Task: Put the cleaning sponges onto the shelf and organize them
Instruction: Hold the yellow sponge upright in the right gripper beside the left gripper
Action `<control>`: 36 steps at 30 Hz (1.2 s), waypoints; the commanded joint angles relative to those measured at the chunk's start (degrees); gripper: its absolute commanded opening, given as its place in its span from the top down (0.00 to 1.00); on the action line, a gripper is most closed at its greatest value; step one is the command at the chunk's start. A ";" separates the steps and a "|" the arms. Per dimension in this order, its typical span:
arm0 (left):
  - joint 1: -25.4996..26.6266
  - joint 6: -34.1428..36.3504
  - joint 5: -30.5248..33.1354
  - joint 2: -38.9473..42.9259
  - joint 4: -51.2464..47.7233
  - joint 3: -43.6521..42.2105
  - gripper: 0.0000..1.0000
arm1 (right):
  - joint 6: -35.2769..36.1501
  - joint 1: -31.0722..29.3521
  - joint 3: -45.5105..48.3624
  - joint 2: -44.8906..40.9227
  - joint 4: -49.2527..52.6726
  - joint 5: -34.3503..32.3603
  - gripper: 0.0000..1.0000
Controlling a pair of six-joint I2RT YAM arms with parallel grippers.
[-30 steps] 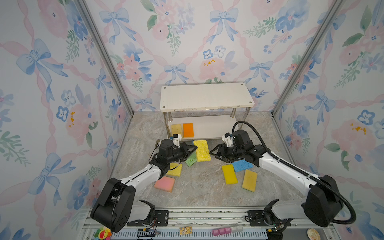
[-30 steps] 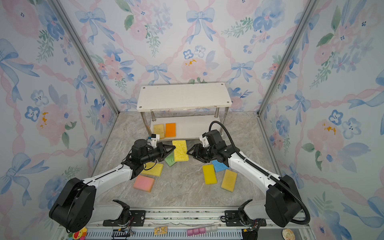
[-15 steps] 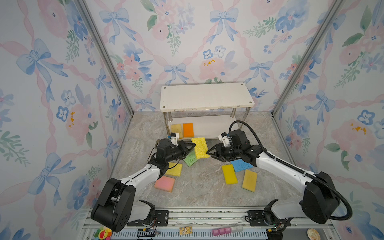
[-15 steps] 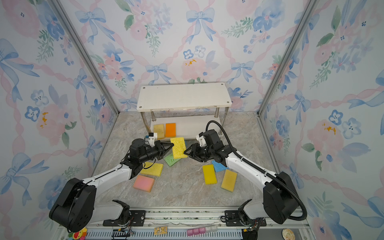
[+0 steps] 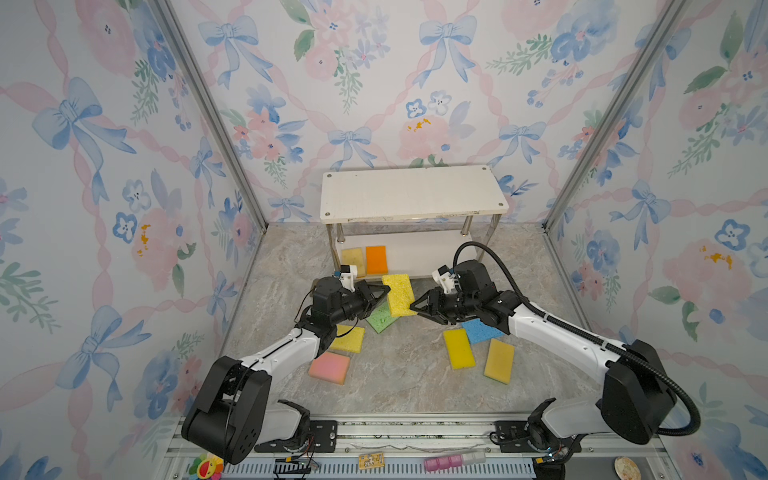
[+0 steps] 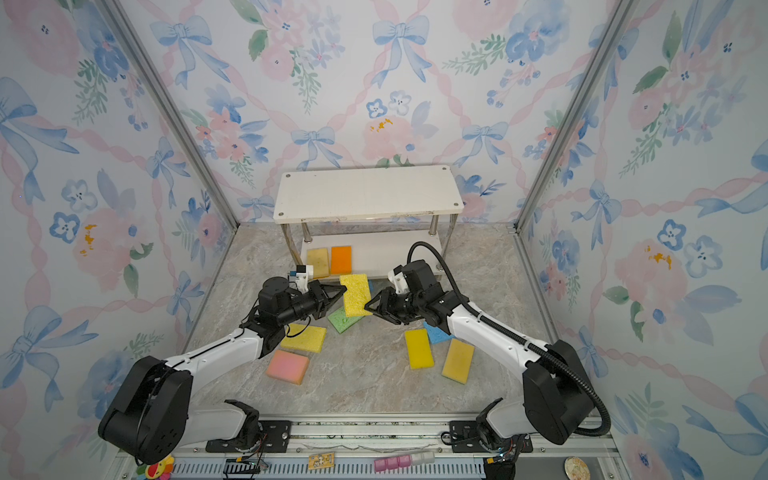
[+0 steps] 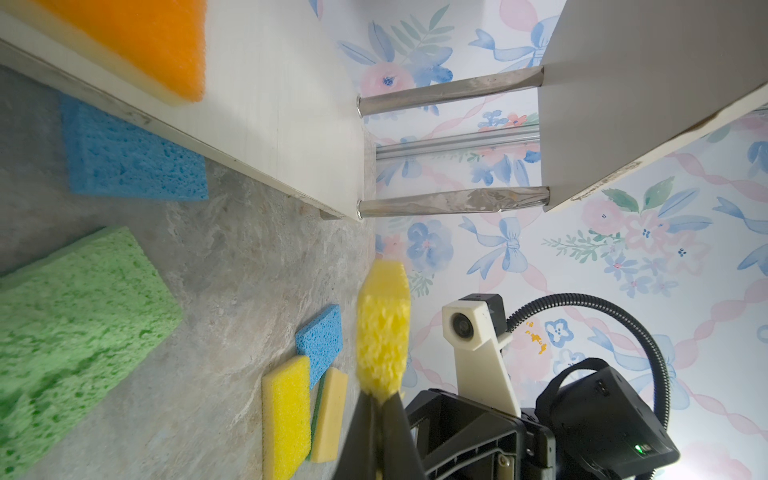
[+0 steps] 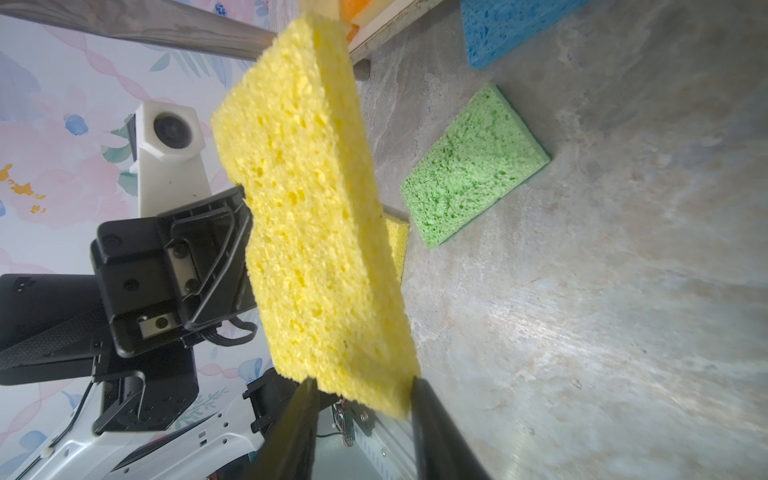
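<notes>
Marble floor (image 5: 407, 374): left gripper (image 5: 386, 291) pinches yellow sponge (image 5: 400, 294); right gripper (image 5: 413, 307) flanks it, hold unclear.

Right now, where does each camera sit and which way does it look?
Top views: high up front, looking down at the shelf; both arms show.
Left wrist: behind the left gripper, seeing the yellow sponge edge-on.
Right wrist: behind the right gripper, seeing that sponge's face.
Shared: both wrist views show the green sponge.

Marble tabletop (image 5: 395, 386), floral walls (image 5: 124, 166) — pink blocks (image 5: 442, 462) on front rail (image 5: 415, 430)
</notes>
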State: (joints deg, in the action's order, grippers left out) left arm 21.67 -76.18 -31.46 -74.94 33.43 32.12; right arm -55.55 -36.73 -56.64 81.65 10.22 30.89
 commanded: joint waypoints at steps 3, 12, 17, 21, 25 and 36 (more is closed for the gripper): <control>-0.43 -0.41 -0.06 0.74 1.96 -0.82 1.00 | -0.61 -0.96 -0.42 0.56 -1.03 0.02 0.62; -0.76 -0.62 -0.33 1.33 1.91 -1.30 1.00 | -0.49 -0.97 0.22 0.63 1.13 -1.70 0.55; -0.77 -0.58 -0.15 1.61 1.91 -1.40 1.00 | -0.79 -1.33 -0.13 1.05 0.38 -1.63 0.56; -0.88 -0.56 0.00 1.89 1.99 -1.40 1.00 | -1.17 -1.70 -0.46 1.54 -0.49 -1.38 0.58; -0.75 -0.63 0.13 2.02 2.05 -1.38 1.00 | -1.32 -2.02 -0.73 1.59 -0.74 -1.69 0.63; -0.81 -0.83 0.00 2.95 2.12 -2.56 1.00 | -1.17 -2.20 -0.92 0.31 -0.47 -3.33 0.90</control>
State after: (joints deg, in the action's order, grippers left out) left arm 20.97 -76.84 -31.27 -73.01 34.28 30.48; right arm -56.95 -38.22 -56.64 82.63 10.24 28.58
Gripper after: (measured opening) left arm 0.049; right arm 0.123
